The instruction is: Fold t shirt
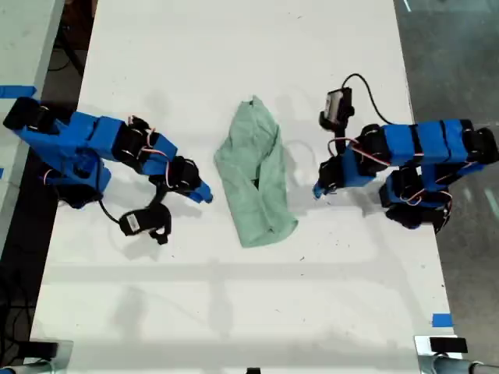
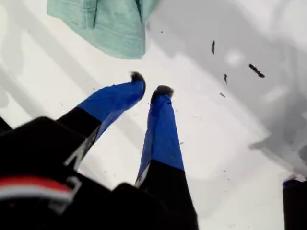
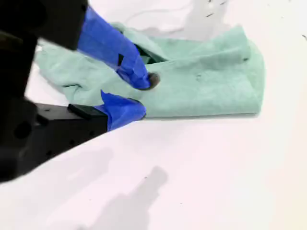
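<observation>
Two grippers, one t shirt (image 1: 254, 175), one table (image 1: 234, 312). At the exterior view's left: my second gripper (image 1: 207, 195), jaws spread, pinching nothing, tips right at the cloth's edge. Mid-table: t shirt lying as a long, rumpled strip, seemingly doubled lengthwise, edges uneven. At the exterior view's right: my first gripper (image 1: 318, 189), jaws slightly parted, empty, near the t shirt but apart from it. Judged partly done; probably left to do, a crosswise fold and some smoothing.
</observation>
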`<state>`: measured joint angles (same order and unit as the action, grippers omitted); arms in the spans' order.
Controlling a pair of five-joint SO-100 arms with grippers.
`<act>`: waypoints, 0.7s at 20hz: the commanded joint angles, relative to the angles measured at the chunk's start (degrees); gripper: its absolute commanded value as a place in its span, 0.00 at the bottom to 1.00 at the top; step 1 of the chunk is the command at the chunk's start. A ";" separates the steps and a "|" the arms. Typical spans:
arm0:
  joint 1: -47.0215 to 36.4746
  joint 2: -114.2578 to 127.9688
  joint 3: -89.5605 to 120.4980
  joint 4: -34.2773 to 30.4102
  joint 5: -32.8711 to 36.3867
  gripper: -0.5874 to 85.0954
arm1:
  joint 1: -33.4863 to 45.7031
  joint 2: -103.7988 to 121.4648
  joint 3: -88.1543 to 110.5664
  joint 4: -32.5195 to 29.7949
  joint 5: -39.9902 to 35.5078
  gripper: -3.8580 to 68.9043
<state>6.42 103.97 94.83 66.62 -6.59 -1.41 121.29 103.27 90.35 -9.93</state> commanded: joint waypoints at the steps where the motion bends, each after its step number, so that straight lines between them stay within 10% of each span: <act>1: 5.63 -27.51 -35.95 4.48 -0.97 0.13 | -3.78 -14.06 -12.83 -0.97 0.97 0.29; 14: 0.62 -50.19 -45.79 -2.11 1.58 0.16 | -5.19 -27.07 -17.05 -4.92 -0.44 0.35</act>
<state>8.70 53.09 52.38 65.13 -4.92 -5.71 93.69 89.30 86.13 -9.67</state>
